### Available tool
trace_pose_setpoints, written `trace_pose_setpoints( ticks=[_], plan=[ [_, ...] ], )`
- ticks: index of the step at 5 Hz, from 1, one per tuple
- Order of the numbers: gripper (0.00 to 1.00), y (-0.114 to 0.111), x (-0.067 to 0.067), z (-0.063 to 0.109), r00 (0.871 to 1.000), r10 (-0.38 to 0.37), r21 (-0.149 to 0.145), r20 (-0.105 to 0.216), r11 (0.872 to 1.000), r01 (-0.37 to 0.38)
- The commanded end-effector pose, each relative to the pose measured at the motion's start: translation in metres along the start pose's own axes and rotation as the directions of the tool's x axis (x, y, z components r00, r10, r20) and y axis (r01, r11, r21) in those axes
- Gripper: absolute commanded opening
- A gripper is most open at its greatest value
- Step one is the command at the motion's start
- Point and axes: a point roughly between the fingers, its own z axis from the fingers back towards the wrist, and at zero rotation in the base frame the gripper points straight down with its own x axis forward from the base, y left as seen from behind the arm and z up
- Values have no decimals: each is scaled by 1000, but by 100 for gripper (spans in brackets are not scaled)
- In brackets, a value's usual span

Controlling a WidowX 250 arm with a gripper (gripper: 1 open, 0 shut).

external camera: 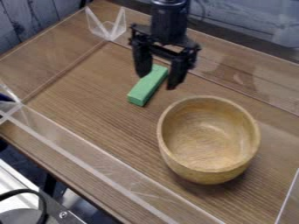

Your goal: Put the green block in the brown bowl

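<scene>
block (147, 86) on the table (87, 92), beside the bowl (209, 140); my claw (163, 68) hangs over it, spread wide and holding nothing, presumably so its fingers can straddle it.

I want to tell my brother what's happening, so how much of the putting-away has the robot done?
Nothing looks finished: the green block is on the table, outside the brown bowl. What seems in hand is getting to the block; the open gripper is near it. Left to do: grip it, lift it, put it in the bowl.
</scene>
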Motion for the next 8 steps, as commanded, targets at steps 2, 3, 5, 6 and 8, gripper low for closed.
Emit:
trace_pose_setpoints(
  ticks=[2,3,5,6,8],
  plan=[
    [100,28,10,-4,998,7,-2,68,1000,-6],
    [100,30,15,-14,997,9,-11,76,1000,-8],
    [100,31,23,-26,995,22,-22,94,1000,-20],
    [100,31,26,-20,993,26,-35,117,999,-22],
    [100,32,33,-12,987,35,-51,155,998,-27]
  ],
)
